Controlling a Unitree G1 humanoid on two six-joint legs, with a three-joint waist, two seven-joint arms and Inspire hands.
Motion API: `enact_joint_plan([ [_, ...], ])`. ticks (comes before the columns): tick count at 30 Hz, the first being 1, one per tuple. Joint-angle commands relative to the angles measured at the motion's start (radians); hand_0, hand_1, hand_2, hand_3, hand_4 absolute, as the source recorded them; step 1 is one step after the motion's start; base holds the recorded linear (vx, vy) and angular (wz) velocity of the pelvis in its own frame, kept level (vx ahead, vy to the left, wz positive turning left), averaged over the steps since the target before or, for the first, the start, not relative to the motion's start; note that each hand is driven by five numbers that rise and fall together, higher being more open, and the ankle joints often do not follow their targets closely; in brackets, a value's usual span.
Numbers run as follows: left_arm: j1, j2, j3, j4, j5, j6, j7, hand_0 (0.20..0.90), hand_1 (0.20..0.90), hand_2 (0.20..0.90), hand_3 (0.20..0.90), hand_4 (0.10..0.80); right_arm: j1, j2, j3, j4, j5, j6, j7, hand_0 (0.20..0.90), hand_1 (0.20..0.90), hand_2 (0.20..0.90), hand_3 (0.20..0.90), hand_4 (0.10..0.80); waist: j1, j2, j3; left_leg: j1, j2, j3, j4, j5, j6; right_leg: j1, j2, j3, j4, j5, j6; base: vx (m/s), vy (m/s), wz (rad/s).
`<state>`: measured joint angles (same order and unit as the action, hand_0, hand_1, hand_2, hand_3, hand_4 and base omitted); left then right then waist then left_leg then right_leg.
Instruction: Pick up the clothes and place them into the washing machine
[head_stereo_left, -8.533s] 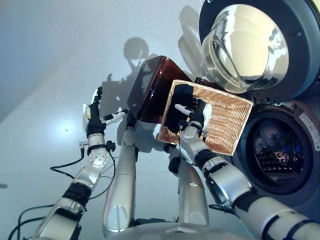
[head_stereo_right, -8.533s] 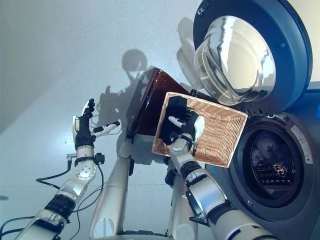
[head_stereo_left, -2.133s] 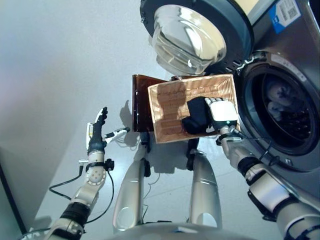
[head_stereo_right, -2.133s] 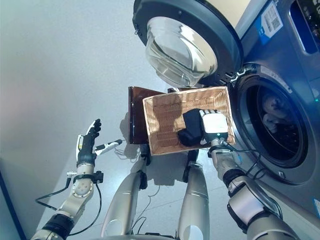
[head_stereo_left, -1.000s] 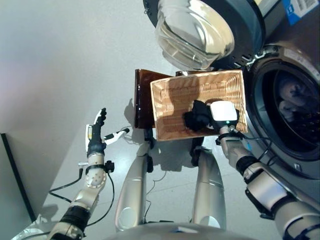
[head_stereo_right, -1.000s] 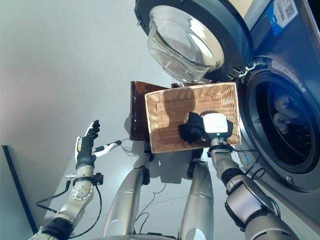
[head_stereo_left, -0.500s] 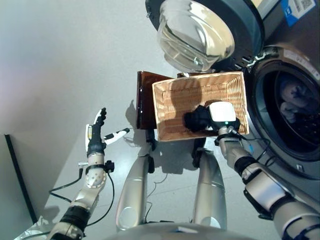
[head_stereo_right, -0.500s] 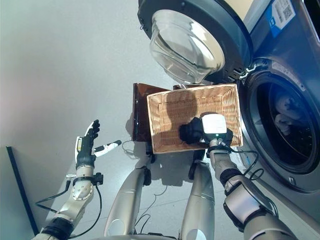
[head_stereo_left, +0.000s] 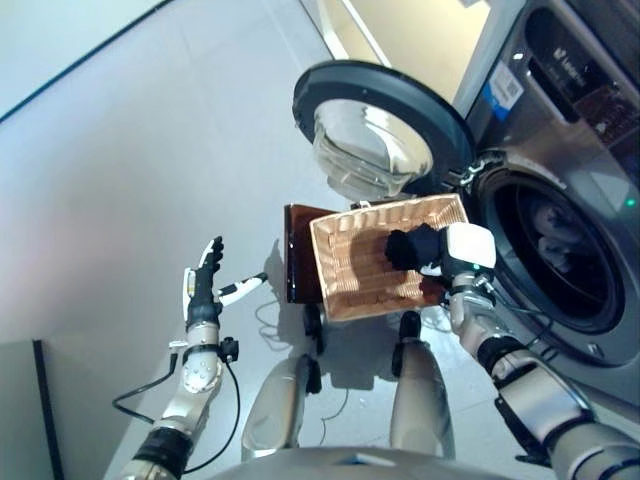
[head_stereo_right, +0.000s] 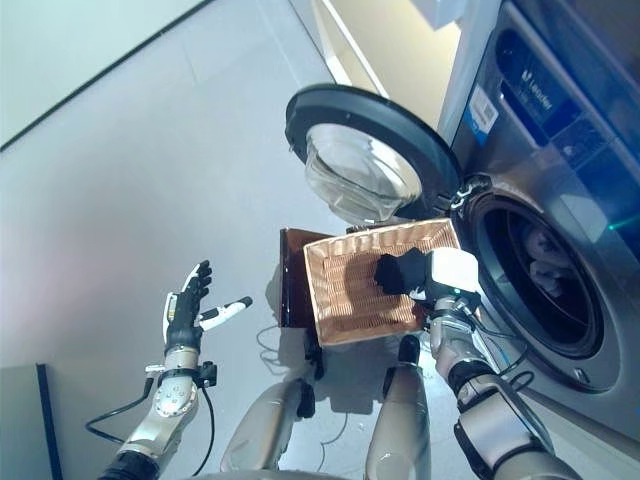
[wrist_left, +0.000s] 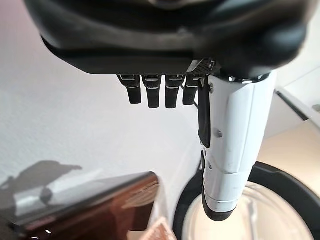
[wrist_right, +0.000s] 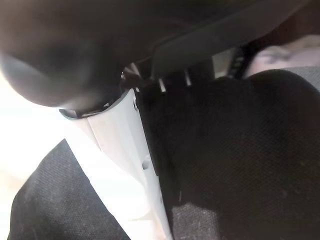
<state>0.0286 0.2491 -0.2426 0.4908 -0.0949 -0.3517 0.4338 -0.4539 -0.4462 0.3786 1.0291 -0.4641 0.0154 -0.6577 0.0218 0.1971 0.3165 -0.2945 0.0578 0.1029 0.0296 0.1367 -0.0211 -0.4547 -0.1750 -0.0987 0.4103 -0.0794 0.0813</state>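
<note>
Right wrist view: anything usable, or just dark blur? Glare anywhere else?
Right wrist view: black cloth fills the frame, right hand a soft dark bulk at close range, background washed out. Left wrist view: left hand sharp, backlit against the pale floor. Eye views: bright reflections on the door glass; the drum stays dim; shadow across the wicker basket.

Non-task items: rectangular woven wicker basket (head_stereo_left: 372, 262), light brown, open side facing the camera. Behind it, touching or overlapping its left edge, a dark brown glossy rectangular board or box (head_stereo_left: 297, 262); can't tell which. Pale grey smooth floor (head_stereo_left: 140, 160) across the left. A dark strip (head_stereo_right: 46, 420) stands at the lower left corner. Cream-coloured panel (head_stereo_left: 420, 45) at the top.
</note>
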Motion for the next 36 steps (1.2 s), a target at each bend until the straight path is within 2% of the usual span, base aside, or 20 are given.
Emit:
enact_joint_plan([
  [1, 0.019, 0.047, 0.043, 0.015, -0.010, -0.038, 0.007, 0.900, 0.900, 0.900, 0.900, 0.800, 0.068, 0.029, -0.082, -0.121, 0.173, -0.135, -0.006, 0.200, 0.200, 0.200, 0.200, 0.300, -0.022, -0.086, -0.121, 0.032, -0.027, 0.023, 0.021, -0.080, -0.025, 0.177, 0.017, 0.000, -0.335, 0.147, 0.026, 0.137, -0.053, -0.16],
  [5, 0.037, 0.037, 0.059, 0.047, -0.009, -0.033, -0.010, 0.900, 0.900, 0.900, 0.900, 0.800, 0.181, 0.075, -0.165, -0.183, 0.298, -0.179, 0.031, 0.200, 0.200, 0.200, 0.200, 0.300, -0.035, -0.106, -0.167, 0.089, -0.018, 0.039, -0.013, -0.075, -0.033, 0.230, 0.024, 0.011, -0.400, 0.170, 0.030, 0.095, -0.040, -0.26],
  [8, 0.047, 0.019, 0.074, 0.077, -0.025, -0.023, -0.021, 0.900, 0.900, 0.900, 0.900, 0.800, 0.264, 0.153, -0.263, -0.233, 0.542, -0.259, 0.066, 0.200, 0.200, 0.200, 0.200, 0.300, -0.051, -0.117, -0.197, 0.150, 0.000, 0.056, -0.032, -0.073, -0.039, 0.280, 0.039, 0.020, -0.423, 0.164, 0.032, 0.106, -0.069, -0.23],
  [10, 0.059, 0.010, 0.083, 0.086, -0.039, -0.011, -0.041, 0.900, 0.900, 0.900, 0.900, 0.800, 0.338, 0.206, -0.299, -0.261, 0.697, -0.295, 0.147, 0.200, 0.200, 0.200, 0.200, 0.300, -0.062, -0.132, -0.229, 0.193, 0.020, 0.069, -0.045, -0.064, -0.043, 0.317, 0.059, 0.027, -0.424, 0.156, 0.026, 0.094, -0.166, -0.24],
  [14, 0.065, 0.006, 0.095, 0.107, -0.045, -0.003, -0.056, 0.900, 0.900, 0.900, 0.900, 0.800, 0.390, 0.228, -0.313, -0.265, 0.770, -0.297, 0.201, 0.200, 0.200, 0.200, 0.200, 0.300, -0.075, -0.150, -0.249, 0.218, 0.043, 0.075, -0.027, -0.063, -0.051, 0.354, 0.082, 0.034, -0.431, 0.139, 0.015, 0.028, -0.143, -0.18],
  [16, 0.075, -0.003, 0.102, 0.119, -0.059, 0.003, -0.067, 0.900, 0.900, 0.900, 0.900, 0.800, 0.422, 0.233, -0.322, -0.297, 0.814, -0.303, 0.221, 0.200, 0.200, 0.200, 0.200, 0.300, -0.080, -0.168, -0.258, 0.214, 0.064, 0.079, 0.048, -0.048, -0.057, 0.387, 0.104, 0.041, -0.436, 0.130, -0.003, -0.012, -0.193, -0.03],
  [18, 0.074, -0.006, 0.102, 0.130, -0.063, 0.004, -0.070, 0.900, 0.900, 0.900, 0.900, 0.800, 0.429, 0.232, -0.322, -0.314, 0.820, -0.306, 0.224, 0.200, 0.200, 0.200, 0.200, 0.300, -0.081, -0.173, -0.259, 0.209, 0.071, 0.080, 0.075, -0.039, -0.060, 0.399, 0.109, 0.039, -0.442, 0.129, -0.008, -0.030, -0.104, -0.11],
  [21, 0.057, -0.019, 0.085, 0.173, -0.083, 0.012, -0.077, 0.900, 0.900, 0.900, 0.900, 0.800, 0.446, 0.236, -0.332, -0.344, 0.877, -0.316, 0.231, 0.200, 0.200, 0.200, 0.200, 0.300, -0.094, -0.191, -0.260, 0.174, 0.082, 0.113, 0.184, -0.018, -0.065, 0.431, 0.112, 0.021, -0.450, 0.123, -0.025, -0.036, -0.151, 0.01],
  [22, 0.054, -0.021, 0.078, 0.178, -0.086, 0.012, -0.077, 0.900, 0.900, 0.900, 0.900, 0.800, 0.455, 0.236, -0.336, -0.360, 0.892, -0.317, 0.235, 0.200, 0.200, 0.200, 0.200, 0.300, -0.095, -0.196, -0.259, 0.160, 0.074, 0.114, 0.219, -0.016, -0.068, 0.444, 0.109, 0.013, -0.451, 0.121, -0.030, -0.008, -0.079, 0.29],
  [23, 0.053, -0.023, 0.073, 0.175, -0.084, 0.012, -0.075, 0.900, 0.900, 0.900, 0.900, 0.800, 0.458, 0.235, -0.332, -0.362, 0.902, -0.313, 0.245, 0.200, 0.200, 0.200, 0.200, 0.300, -0.088, -0.198, -0.255, 0.149, 0.039, 0.084, 0.244, -0.028, -0.065, 0.447, 0.108, 0.017, -0.450, 0.120, -0.035, 0.013, -0.050, 0.30],
  [24, 0.059, -0.026, 0.071, 0.164, -0.075, 0.015, -0.074, 0.900, 0.900, 0.900, 0.900, 0.800, 0.462, 0.232, -0.331, -0.364, 0.903, -0.315, 0.252, 0.200, 0.200, 0.200, 0.200, 0.300, -0.077, -0.202, -0.252, 0.128, -0.029, 0.031, 0.257, -0.051, -0.052, 0.446, 0.107, 0.025, -0.448, 0.123, -0.037, 0.065, -0.046, 0.11],
  [25, 0.066, -0.033, 0.065, 0.161, -0.066, 0.020, -0.076, 0.900, 0.900, 0.900, 0.900, 0.800, 0.471, 0.234, -0.332, -0.373, 0.913, -0.320, 0.254, 0.200, 0.200, 0.200, 0.200, 0.300, -0.062, -0.203, -0.252, 0.102, -0.127, -0.023, 0.226, -0.096, -0.028, 0.449, 0.118, 0.038, -0.443, 0.122, -0.039, 0.101, -0.064, -0.14],
  [27, 0.073, -0.040, 0.061, 0.163, -0.061, 0.030, -0.091, 0.900, 0.900, 0.900, 0.900, 0.800, 0.477, 0.240, -0.338, -0.375, 0.926, -0.322, 0.254, 0.200, 0.200, 0.200, 0.200, 0.300, -0.061, -0.195, -0.261, 0.099, -0.184, -0.032, 0.148, -0.095, 0.001, 0.453, 0.159, 0.052, -0.439, 0.127, -0.038, 0.134, -0.092, -0.24],
  [29, 0.079, -0.047, 0.053, 0.164, -0.069, 0.039, -0.102, 0.900, 0.900, 0.900, 0.900, 0.800, 0.480, 0.244, -0.331, -0.396, 0.926, -0.314, 0.255, 0.200, 0.200, 0.200, 0.200, 0.300, -0.058, -0.179, -0.274, 0.128, -0.206, -0.029, 0.036, -0.067, 0.024, 0.468, 0.206, 0.072, -0.441, 0.120, -0.037, 0.155, -0.071, -0.42],
  [30, 0.079, -0.046, 0.054, 0.165, -0.071, 0.041, -0.095, 0.900, 0.900, 0.900, 0.900, 0.800, 0.475, 0.254, -0.320, -0.393, 0.915, -0.309, 0.253, 0.200, 0.200, 0.200, 0.200, 0.300, -0.052, -0.183, -0.272, 0.139, -0.220, -0.074, 0.026, -0.061, 0.033, 0.468, 0.215, 0.084, -0.432, 0.115, -0.040, 0.154, -0.053, -1.05],
  [31, 0.071, -0.043, 0.056, 0.164, -0.069, 0.045, -0.090, 0.900, 0.900, 0.900, 0.900, 0.800, 0.468, 0.258, -0.316, -0.385, 0.916, -0.310, 0.256, 0.200, 0.200, 0.200, 0.200, 0.300, -0.048, -0.189, -0.274, 0.154, -0.213, -0.090, 0.020, -0.065, 0.037, 0.469, 0.221, 0.090, -0.412, 0.098, -0.038, 0.143, -0.057, -0.99],
  [33, 0.053, -0.031, 0.053, 0.163, -0.069, 0.049, -0.085, 0.900, 0.900, 0.900, 0.900, 0.800, 0.460, 0.271, -0.307, -0.379, 0.928, -0.307, 0.261, 0.200, 0.200, 0.200, 0.200, 0.300, -0.047, -0.201, -0.275, 0.182, -0.191, -0.075, 0.008, -0.071, 0.047, 0.453, 0.231, 0.089, -0.319, 0.069, -0.036, 0.126, -0.060, -0.32],
  [34, 0.045, -0.020, 0.060, 0.152, -0.069, 0.055, -0.081, 0.900, 0.900, 0.900, 0.900, 0.800, 0.452, 0.278, -0.303, -0.370, 0.935, -0.304, 0.267, 0.200, 0.200, 0.200, 0.200, 0.300, -0.038, -0.207, -0.272, 0.195, -0.183, -0.068, 0.003, -0.081, 0.058, 0.431, 0.234, 0.064, -0.228, 0.048, -0.028, 0.096, -0.069, -0.04],
  [35, 0.039, -0.012, 0.070, 0.148, -0.065, 0.062, -0.077, 0.900, 0.900, 0.900, 0.900, 0.800, 0.443, 0.285, -0.294, -0.366, 0.938, -0.300, 0.277, 0.200, 0.200, 0.200, 0.200, 0.300, -0.029, -0.214, -0.266, 0.211, -0.177, -0.059, 0.002, -0.100, 0.074, 0.400, 0.230, 0.035, -0.135, 0.051, -0.005, 0.057, -0.084, -0.31],
  [36, 0.032, -0.003, 0.071, 0.136, -0.062, 0.062, -0.073, 0.900, 0.900, 0.900, 0.900, 0.800, 0.434, 0.289, -0.284, -0.369, 0.943, -0.296, 0.285, 0.200, 0.200, 0.200, 0.200, 0.300, -0.033, -0.218, -0.248, 0.214, -0.166, -0.060, 0.013, -0.108, 0.084, 0.347, 0.238, 0.046, -0.040, 0.081, 0.025, 0.008, -0.104, -0.43],
])
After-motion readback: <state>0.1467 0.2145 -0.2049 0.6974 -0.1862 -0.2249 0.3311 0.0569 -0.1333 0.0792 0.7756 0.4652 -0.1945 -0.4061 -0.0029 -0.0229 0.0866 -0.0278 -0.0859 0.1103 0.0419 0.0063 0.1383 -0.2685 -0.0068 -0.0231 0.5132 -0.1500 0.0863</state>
